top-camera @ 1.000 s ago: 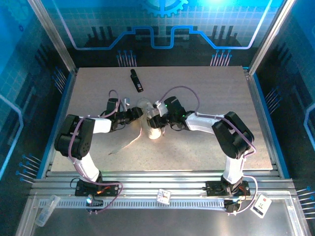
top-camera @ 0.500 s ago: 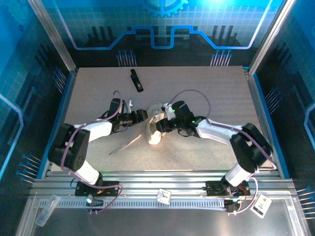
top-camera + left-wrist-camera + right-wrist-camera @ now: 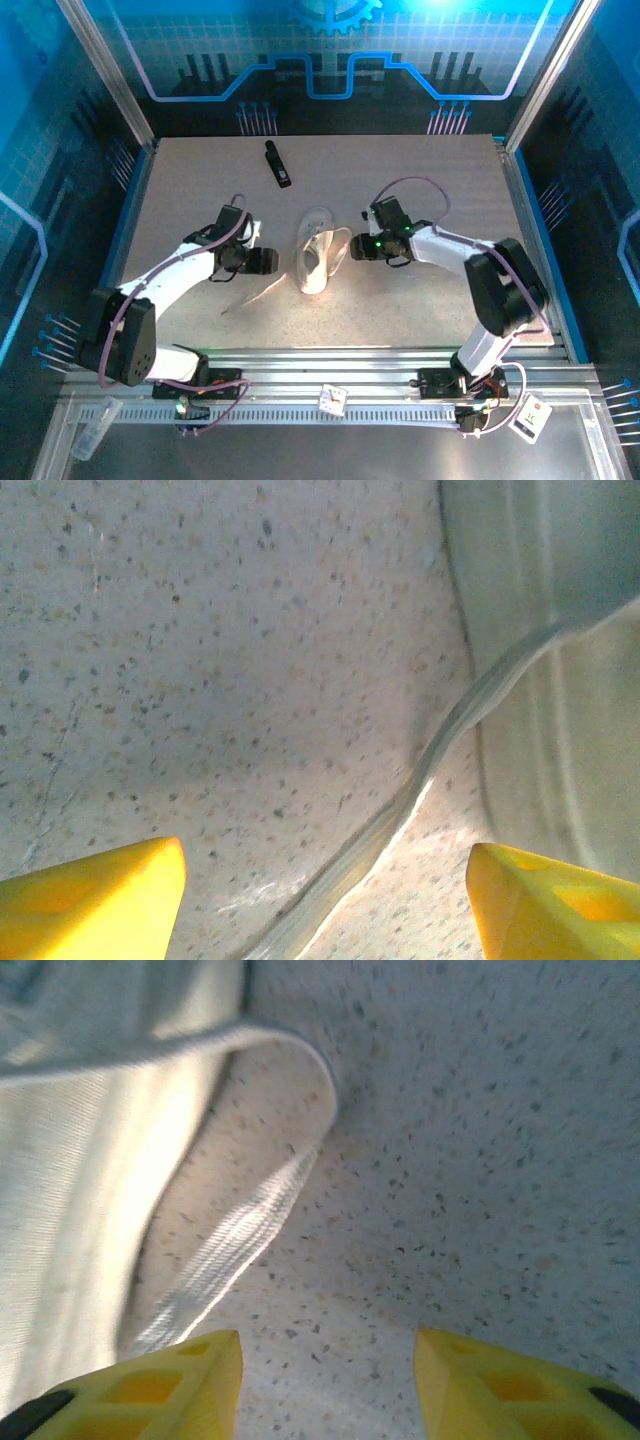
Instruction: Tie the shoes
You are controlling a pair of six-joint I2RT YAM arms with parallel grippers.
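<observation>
- The sneaker [image 3: 315, 262] lies near the middle of the worktop [image 3: 450, 180], a little toward the near edge. Its long axis runs far-to-near, with the open collar end toward the near edge.
- The left lace [image 3: 252, 296] trails flat off the sneaker's left side toward the near-left corner. Its free end lies well clear of the shoe.
- The right lace [image 3: 343, 252] lies in a loose loop on the worktop, just beside the sneaker's right side.
- Both laces are slack and untied.
- The left gripper [image 3: 268, 262] sits just left of the sneaker, low over the worktop and pointed at the shoe. It is released, jaws wide apart and grasping nothing.
- Left wrist view: the yellow fingertips [image 3: 95, 900] stand at either side, with the left lace running along the worktop between them and touching neither. The sneaker's side wall is just ahead.
- The right gripper [image 3: 360, 247] sits just right of the sneaker, near the loop. It is released, jaws parted with bare worktop between them.
- Right wrist view: the loop lies ahead of the gripper, against the shoe's side.
- A black bar [image 3: 278, 163] lies near the far edge, left of centre, well apart from the sneaker and both grippers.
</observation>
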